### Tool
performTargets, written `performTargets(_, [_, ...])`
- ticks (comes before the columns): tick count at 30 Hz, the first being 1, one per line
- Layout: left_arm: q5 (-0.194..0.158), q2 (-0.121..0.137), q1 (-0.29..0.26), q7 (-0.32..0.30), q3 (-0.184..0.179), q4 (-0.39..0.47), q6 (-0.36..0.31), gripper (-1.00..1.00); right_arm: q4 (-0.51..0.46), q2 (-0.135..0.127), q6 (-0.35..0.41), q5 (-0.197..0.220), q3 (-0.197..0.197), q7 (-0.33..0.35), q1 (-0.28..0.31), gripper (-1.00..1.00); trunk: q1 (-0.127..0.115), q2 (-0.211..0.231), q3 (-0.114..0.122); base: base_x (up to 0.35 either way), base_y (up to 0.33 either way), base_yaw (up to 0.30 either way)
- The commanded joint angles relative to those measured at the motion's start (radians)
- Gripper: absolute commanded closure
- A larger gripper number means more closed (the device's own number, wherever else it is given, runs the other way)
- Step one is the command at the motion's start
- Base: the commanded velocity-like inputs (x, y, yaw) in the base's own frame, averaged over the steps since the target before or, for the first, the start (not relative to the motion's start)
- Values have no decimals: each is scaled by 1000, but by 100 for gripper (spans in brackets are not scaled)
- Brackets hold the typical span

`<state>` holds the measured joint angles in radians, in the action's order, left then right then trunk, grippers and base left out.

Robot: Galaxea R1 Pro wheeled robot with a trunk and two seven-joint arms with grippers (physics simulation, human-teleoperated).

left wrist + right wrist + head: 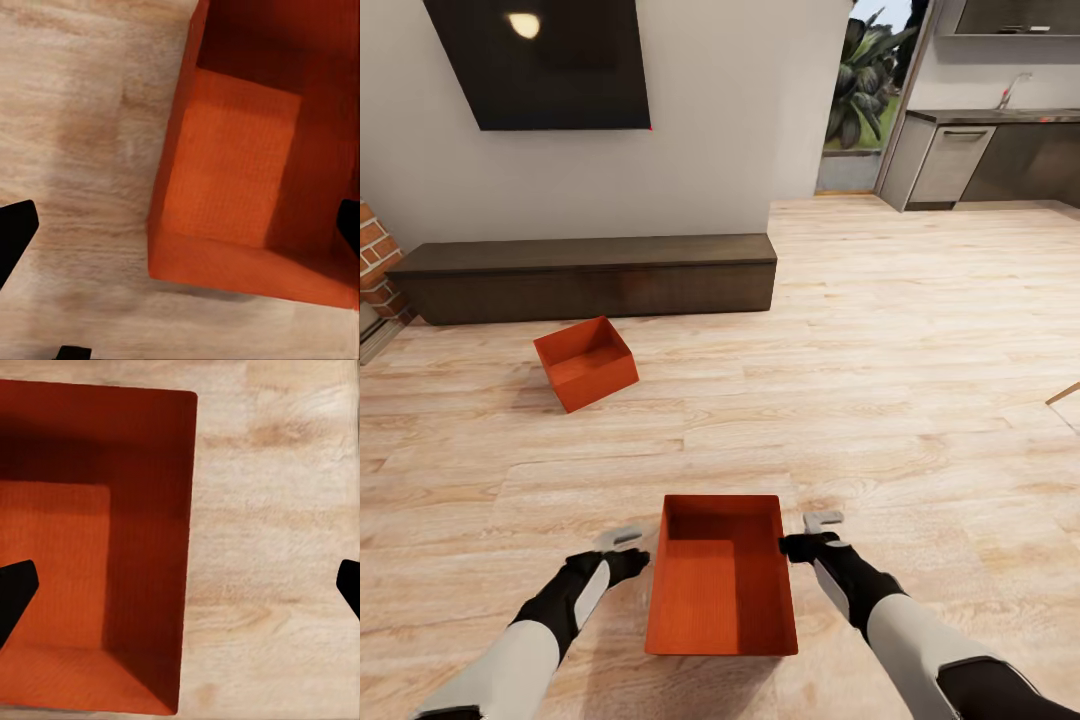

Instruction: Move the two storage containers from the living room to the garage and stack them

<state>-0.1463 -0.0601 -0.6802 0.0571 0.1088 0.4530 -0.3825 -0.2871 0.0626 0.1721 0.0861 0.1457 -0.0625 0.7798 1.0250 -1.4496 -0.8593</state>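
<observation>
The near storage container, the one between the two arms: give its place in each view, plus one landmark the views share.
Head view: the near storage container lies low and centred on the wood plank floor, between the left gripper and right gripper.
Left wrist view: upper right of the picture.
Right wrist view: left half of the picture.
Shared landmark: the light plank floor beside the container's wall.

Orange bin (240,180) on wood floor (82,135)

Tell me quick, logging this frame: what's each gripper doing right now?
Left gripper: open, astride the left wall of the near storage container, not clamped.
Right gripper: open, astride its right wall, not clamped.
</observation>
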Motion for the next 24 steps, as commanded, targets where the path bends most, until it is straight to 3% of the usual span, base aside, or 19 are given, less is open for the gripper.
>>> performTargets(1, [-7,-14,-12,6,1,-8,3,-100,0,0,-1,10,-23,-7,2,-100,0,0,-1,0,0,0])
performTargets(2, [-4,-19,-16,6,-1,-14,8,-100,1,0,-7,10,-40,-7,2,-100,0,0,-1,0,0,0])
performTargets(3, [28,-30,-23,6,-21,-35,30,-100,10,-1,-32,11,-88,-6,2,-100,0,0,-1,0,0,0])
performTargets(5, [71,-35,-27,6,-46,-68,61,-100,40,-2,-65,11,-118,-6,1,-100,0,0,-1,0,0,0])
performTargets(6, [71,-35,-27,6,-46,-68,61,-100,40,-2,-65,11,-118,-6,1,-100,0,0,-1,0,0,0])
performTargets(7, [100,-37,-29,10,-58,-99,96,-100,83,-1,-98,8,-129,-5,0,-100,0,0,-1,0,0,0])
performTargets(11, [148,-41,-31,49,-77,-168,182,-100,204,-1,-215,-4,-144,-3,0,-100,0,0,-1,0,0,0])
performTargets(16, [162,-41,-31,74,-83,-193,213,-100,269,-3,-275,-6,-148,6,0,-100,0,0,-1,0,0,0])
performTargets(24, [165,-40,-32,82,-82,-183,227,-100,303,-4,-295,-9,-148,10,-1,-100,0,0,-1,0,0,0])
